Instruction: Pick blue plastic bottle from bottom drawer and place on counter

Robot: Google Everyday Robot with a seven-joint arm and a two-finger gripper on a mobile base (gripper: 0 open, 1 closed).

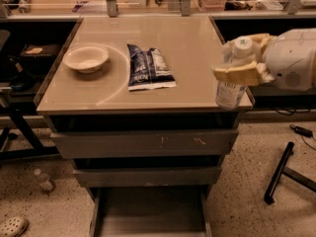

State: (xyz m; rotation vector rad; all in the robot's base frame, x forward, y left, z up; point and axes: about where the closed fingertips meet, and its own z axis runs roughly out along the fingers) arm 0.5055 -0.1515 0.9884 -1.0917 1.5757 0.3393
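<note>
At the far left, dark shelving (24, 63) stands beside the cabinet. Below it on the speckled floor (237, 196) lie a pale shoe (12, 226) and a small clear floor bottle (44, 180). The counter (192, 43) fills the upper middle of the frame: a glossy beige top with a thin dark rim. A cream bowl (86, 58) sits on its left part, with a faint white curved line (116, 85) sweeping around it. A flat dark-blue pouch (149, 68) lies just right of the bowl, near the centre.

Under the top, two wider grey drawers (143, 142) have scuffed fronts, and the bottom drawer (148, 216) stands pulled out at bottom centre, showing its plain grey floor.

At the right edge, the gripper (236, 58) reaches in on a white arm (294, 58), its tan fingers (237, 74) clenched around the blue plastic bottle (228, 94). The bottle is upright with its white cap up, at the counter's front right corner. Whether its base touches the top cannot be told. A black leg (279, 172) slants across the floor at lower right.
</note>
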